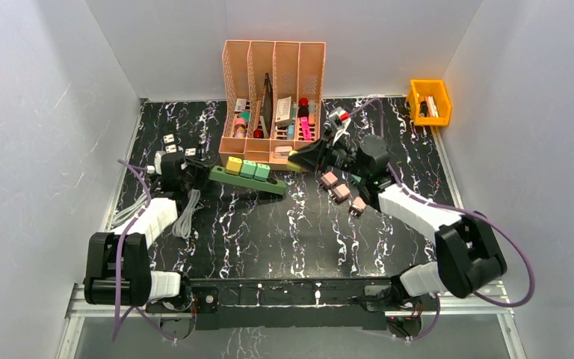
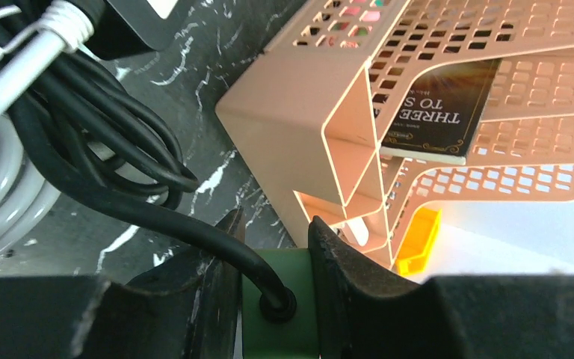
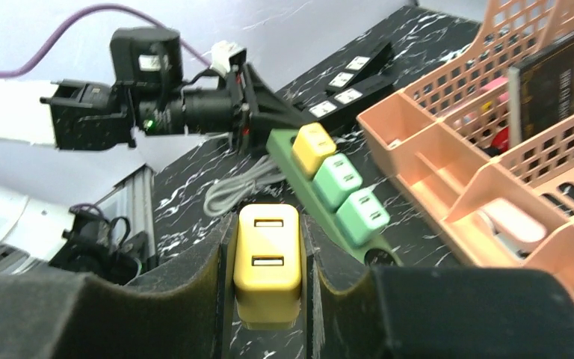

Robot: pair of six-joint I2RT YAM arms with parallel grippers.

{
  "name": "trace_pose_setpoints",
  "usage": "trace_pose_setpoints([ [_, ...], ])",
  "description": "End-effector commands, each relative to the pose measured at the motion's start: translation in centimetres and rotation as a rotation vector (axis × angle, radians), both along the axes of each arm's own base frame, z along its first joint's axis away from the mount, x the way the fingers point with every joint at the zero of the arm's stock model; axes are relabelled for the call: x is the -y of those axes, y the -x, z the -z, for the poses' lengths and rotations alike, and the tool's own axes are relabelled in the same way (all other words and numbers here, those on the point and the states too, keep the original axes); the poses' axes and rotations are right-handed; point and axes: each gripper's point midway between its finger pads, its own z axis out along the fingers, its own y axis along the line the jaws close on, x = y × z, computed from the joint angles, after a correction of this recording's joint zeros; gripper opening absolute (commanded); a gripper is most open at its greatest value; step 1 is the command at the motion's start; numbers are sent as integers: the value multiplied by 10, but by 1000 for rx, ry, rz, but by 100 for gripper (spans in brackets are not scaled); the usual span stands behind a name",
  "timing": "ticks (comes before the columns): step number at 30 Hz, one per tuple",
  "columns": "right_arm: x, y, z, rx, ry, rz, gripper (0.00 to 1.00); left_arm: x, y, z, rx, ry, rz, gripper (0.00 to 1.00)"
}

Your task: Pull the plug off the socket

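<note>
A green power strip (image 1: 248, 181) is held up off the table in front of the pink organizer, with a yellow plug (image 1: 234, 164) and two green plugs (image 1: 255, 170) standing in it. My left gripper (image 1: 194, 178) is shut on the strip's left end (image 2: 278, 295), where its black cable (image 2: 157, 217) enters. My right gripper (image 1: 297, 158) is shut on a second yellow plug (image 3: 267, 250), held clear of the strip's right end. In the right wrist view the strip (image 3: 308, 196) shows a bare socket (image 3: 377, 256) at its near end.
A pink file organizer (image 1: 273, 93) stands behind the strip. Three pink plugs (image 1: 341, 192) lie on the table by the right arm. An orange bin (image 1: 429, 101) sits at the back right. A black power strip (image 1: 176, 142) and coiled grey cable (image 1: 187, 213) lie at the left.
</note>
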Motion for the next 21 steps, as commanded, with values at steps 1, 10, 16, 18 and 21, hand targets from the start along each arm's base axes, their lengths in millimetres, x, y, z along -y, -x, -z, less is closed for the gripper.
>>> trace_pose_setpoints([
  [1,8,11,5,-15,30,60,0,-24,-17,-76,211,-77,-58,0],
  [10,-3,10,115,-395,152,22,0,-29,-23,-114,327,-281,109,0],
  [16,-27,-1,150,-526,169,0,0,-55,-20,-116,262,-442,110,0],
  [18,-37,0,166,-577,178,-29,0,-61,-19,-122,273,-466,110,0],
  [21,-52,2,170,-610,173,-86,0,-63,-21,-127,281,-495,130,0],
])
